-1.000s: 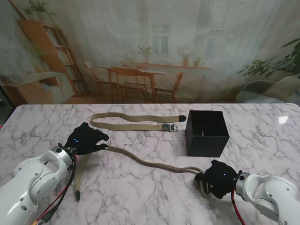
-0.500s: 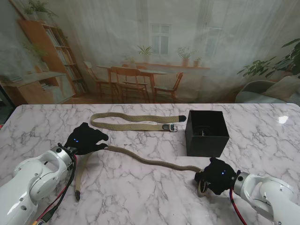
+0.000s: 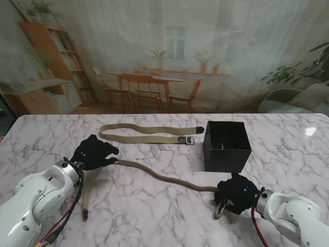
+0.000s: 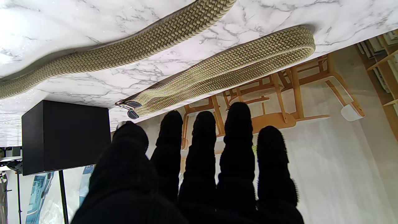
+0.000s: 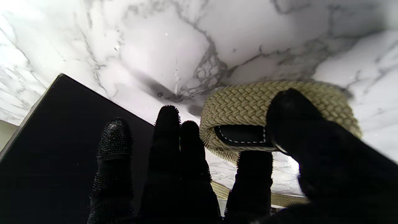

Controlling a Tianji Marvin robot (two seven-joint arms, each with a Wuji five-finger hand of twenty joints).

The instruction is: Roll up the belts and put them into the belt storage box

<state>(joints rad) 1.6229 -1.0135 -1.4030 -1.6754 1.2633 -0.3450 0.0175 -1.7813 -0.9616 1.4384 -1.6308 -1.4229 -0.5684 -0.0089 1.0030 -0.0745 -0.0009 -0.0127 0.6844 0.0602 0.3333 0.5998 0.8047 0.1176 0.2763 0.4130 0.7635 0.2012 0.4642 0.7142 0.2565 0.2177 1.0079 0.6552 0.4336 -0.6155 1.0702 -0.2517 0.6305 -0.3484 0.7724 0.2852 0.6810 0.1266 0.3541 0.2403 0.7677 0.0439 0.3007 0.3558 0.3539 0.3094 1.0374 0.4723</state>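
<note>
A woven tan belt (image 3: 164,177) runs across the marble table from under my left hand (image 3: 95,153) to my right hand (image 3: 235,194). Its tail end (image 3: 85,208) lies nearer to me on the left. My right hand is part open around the belt's rolled end (image 5: 245,104), thumb and forefinger pinching the coil just nearer to me than the black storage box (image 3: 227,145). My left hand (image 4: 199,174) is held above the belt with its fingers straight and grips nothing. A second tan belt (image 3: 146,134), folded double with its buckle (image 3: 187,139) toward the box, lies farther away.
The box (image 4: 65,137) stands open-topped right of the middle, and its dark wall (image 5: 62,140) is close beside my right fingers. The table's far edge runs behind the folded belt (image 4: 236,65).
My right hand has shifted a little to the left and away from me with the coil, and the belt span between the hands has drawn straighter. The left hand has not moved.
</note>
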